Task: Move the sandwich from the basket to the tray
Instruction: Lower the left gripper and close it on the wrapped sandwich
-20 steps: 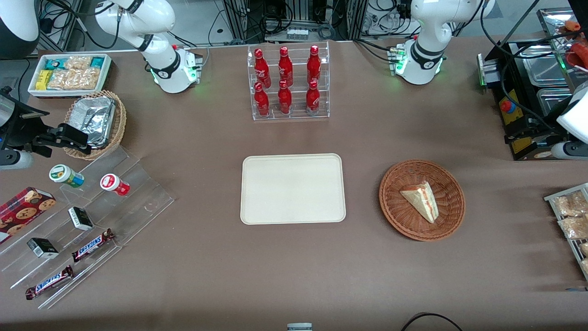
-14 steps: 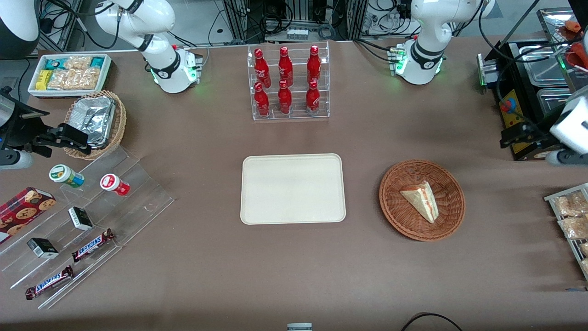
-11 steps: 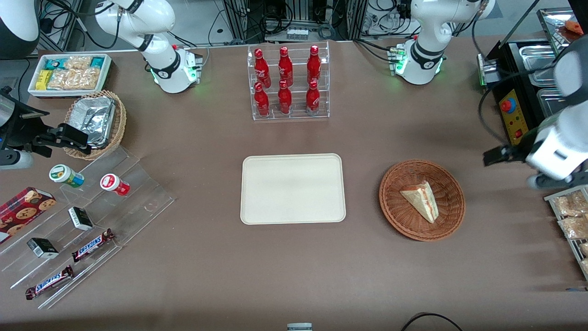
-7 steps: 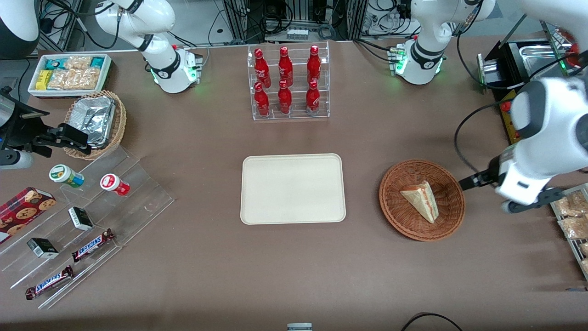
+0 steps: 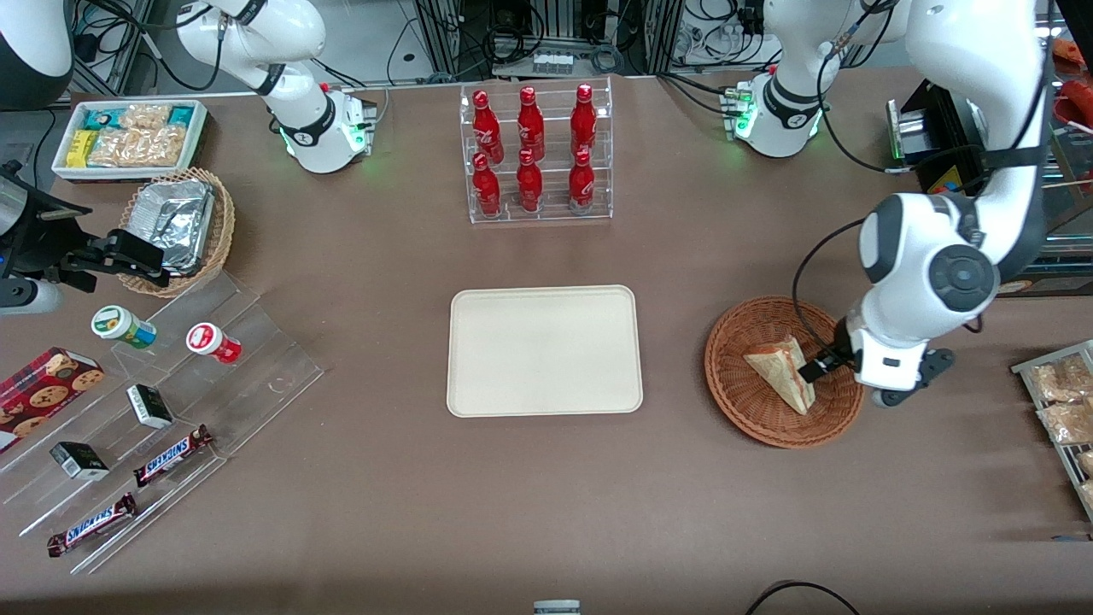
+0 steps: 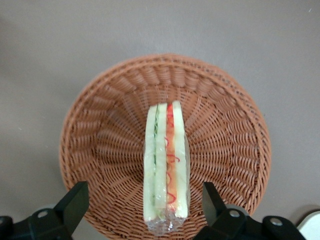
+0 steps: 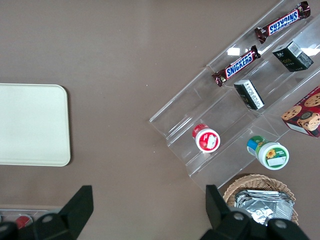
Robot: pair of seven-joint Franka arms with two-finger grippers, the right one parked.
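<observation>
The sandwich [image 5: 781,369], a white bread wedge with red and green filling, lies in the reddish-brown wicker basket [image 5: 751,410]. The cream tray [image 5: 544,350] lies flat beside the basket, toward the parked arm's end, with nothing on it. My left gripper [image 5: 824,366] hangs above the basket, over the sandwich's edge. In the left wrist view the gripper [image 6: 144,192] is open, with one black finger [image 6: 75,200] on each side of the sandwich [image 6: 165,165] and clear of it. The whole basket shows in that view. The tray also shows in the right wrist view [image 7: 30,125].
A clear rack of red bottles [image 5: 536,154] stands farther from the camera than the tray. A wire rack of snack packets [image 5: 1063,401] sits at the working arm's end. Clear steps with snacks [image 5: 154,410] and a tan foil-packet basket [image 5: 179,226] lie at the parked arm's end.
The left arm has swung in from the table's edge and come down over the basket. Its gripper now hangs well above the sandwich. The sandwich, basket and tray have not moved.
</observation>
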